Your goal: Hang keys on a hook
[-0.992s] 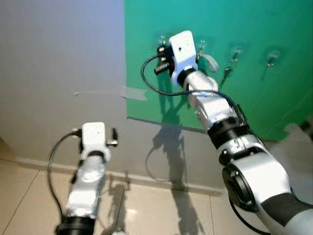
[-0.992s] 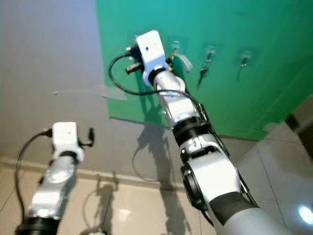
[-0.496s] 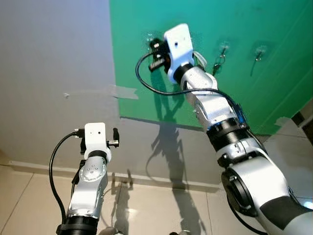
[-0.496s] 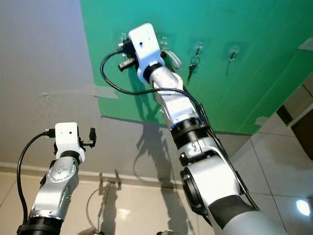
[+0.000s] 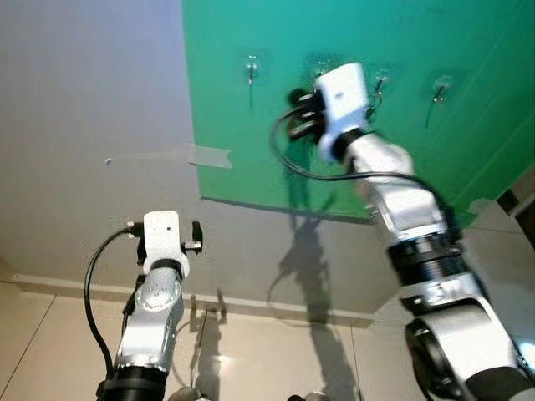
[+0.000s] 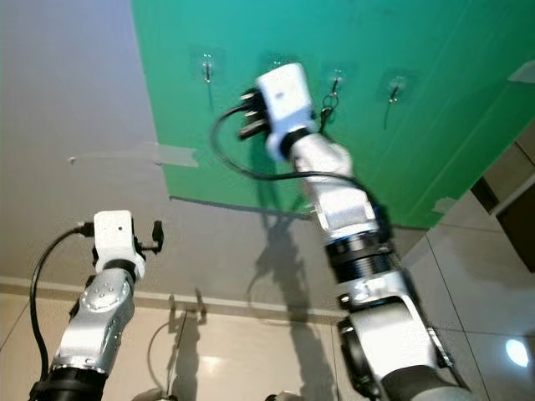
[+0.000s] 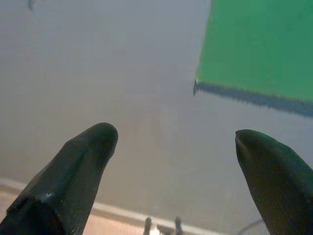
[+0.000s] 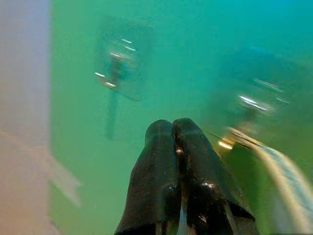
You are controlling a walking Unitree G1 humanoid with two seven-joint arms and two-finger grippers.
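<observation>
A pale grey wall carries a large green board with a row of small clear stick-on hooks near its top; below runs a skirting strip and a glossy tiled floor. A strip of tape holds the board's edge.

The right arm is raised high and stretched toward the hooks, its wrist camera housing just in front of the board. In its wrist view the right gripper has its fingers pressed together near a hook, with a pale strap just beside them; whether they pinch anything I cannot tell. The left gripper is spread wide and empty, held low facing the bare wall.

Keys hang at one hook. They are likely light, stiff and slippery, so the ring or strap looks the surest hold.
</observation>
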